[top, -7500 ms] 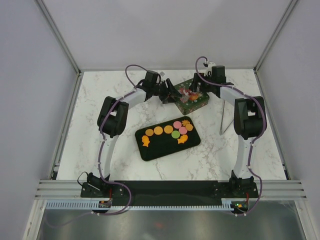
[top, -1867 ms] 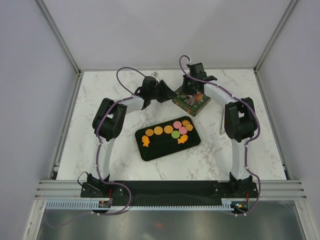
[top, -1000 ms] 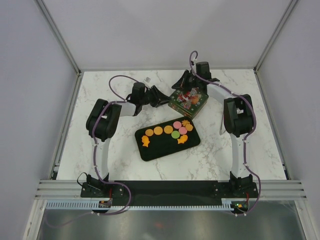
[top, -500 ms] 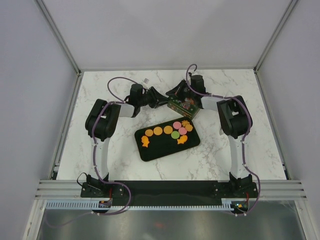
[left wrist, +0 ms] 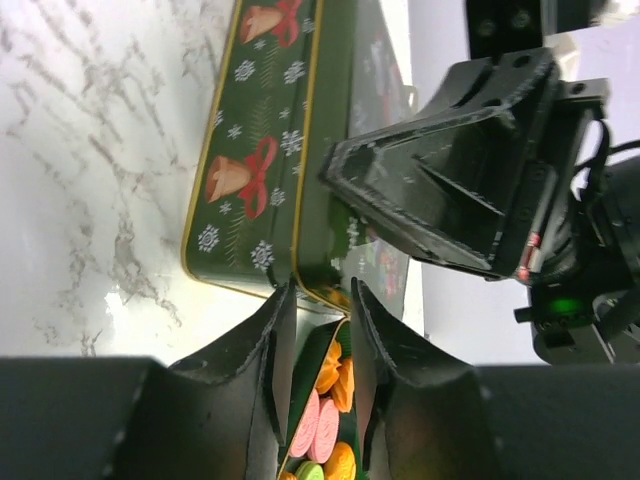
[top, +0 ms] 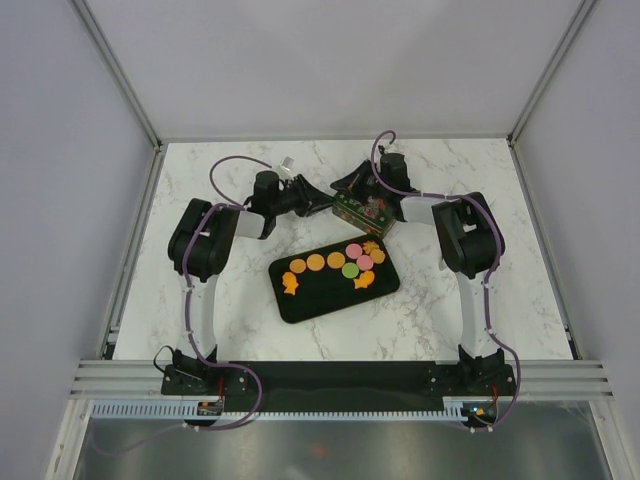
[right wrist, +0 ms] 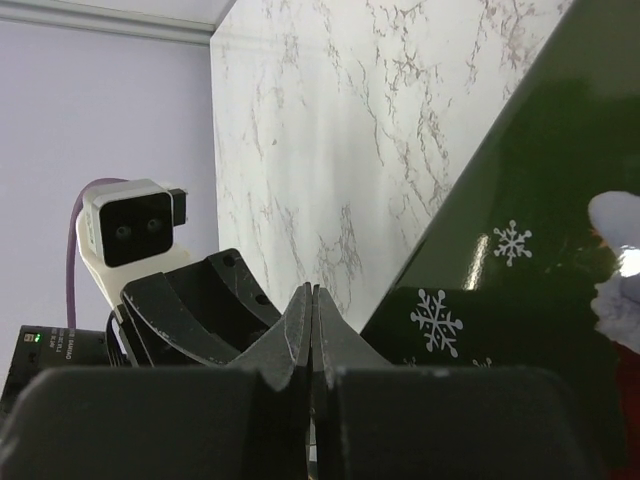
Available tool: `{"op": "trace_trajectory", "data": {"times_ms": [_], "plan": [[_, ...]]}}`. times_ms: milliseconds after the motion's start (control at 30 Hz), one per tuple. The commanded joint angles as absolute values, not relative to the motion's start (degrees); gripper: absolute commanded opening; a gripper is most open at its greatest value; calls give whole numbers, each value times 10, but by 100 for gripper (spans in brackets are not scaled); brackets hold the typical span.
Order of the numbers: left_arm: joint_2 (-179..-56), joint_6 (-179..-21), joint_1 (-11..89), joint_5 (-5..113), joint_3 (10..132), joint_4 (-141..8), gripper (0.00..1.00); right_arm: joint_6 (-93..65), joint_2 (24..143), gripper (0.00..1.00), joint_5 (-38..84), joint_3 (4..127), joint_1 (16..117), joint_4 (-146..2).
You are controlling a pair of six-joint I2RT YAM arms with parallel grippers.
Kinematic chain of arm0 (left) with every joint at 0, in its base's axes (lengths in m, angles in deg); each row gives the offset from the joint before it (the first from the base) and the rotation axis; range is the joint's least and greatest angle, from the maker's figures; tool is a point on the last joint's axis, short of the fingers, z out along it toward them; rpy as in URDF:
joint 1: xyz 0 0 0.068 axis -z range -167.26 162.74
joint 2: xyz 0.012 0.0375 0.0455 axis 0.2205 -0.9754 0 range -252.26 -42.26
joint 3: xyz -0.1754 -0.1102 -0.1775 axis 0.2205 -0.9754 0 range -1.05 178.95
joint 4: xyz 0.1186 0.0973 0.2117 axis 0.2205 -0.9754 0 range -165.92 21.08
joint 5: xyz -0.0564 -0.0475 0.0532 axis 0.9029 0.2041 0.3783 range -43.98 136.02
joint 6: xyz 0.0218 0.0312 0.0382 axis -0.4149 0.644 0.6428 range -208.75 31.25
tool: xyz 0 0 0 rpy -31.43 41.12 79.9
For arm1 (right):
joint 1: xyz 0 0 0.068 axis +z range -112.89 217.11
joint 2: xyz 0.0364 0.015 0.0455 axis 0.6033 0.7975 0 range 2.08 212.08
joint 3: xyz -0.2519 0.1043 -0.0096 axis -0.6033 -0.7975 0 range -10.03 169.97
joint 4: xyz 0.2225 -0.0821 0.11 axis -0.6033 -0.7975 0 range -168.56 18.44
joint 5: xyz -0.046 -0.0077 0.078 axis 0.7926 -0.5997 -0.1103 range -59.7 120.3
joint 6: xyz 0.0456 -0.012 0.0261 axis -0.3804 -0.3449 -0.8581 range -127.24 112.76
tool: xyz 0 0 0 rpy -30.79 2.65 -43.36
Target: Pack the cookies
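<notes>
Beyond the cookies (top: 337,260), right gripper (right wrist: 312,298) (closed) sits beside tin (top: 366,212).

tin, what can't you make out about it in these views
- Inside of the tin: top view, too small to tell if it is open or shut, or what it holds.
- Grip of the left hand: left wrist view, fingers straddle the tin's edge; contact unclear.
- Contact of the right hand: right wrist view, shut fingers beside the tin; touch unclear.
- Tin's far end: left wrist view, cut off by the top edge.
</notes>
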State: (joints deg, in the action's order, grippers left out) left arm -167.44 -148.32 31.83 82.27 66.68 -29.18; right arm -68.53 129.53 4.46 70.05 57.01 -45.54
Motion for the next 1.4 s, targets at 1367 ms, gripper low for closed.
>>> {"op": "trace_trajectory", "data": {"times_ms": [1367], "plan": [[-1799, -1633, 336, 940, 801, -158, 2, -687, 1089, 0, 70, 496, 427, -374]]}}
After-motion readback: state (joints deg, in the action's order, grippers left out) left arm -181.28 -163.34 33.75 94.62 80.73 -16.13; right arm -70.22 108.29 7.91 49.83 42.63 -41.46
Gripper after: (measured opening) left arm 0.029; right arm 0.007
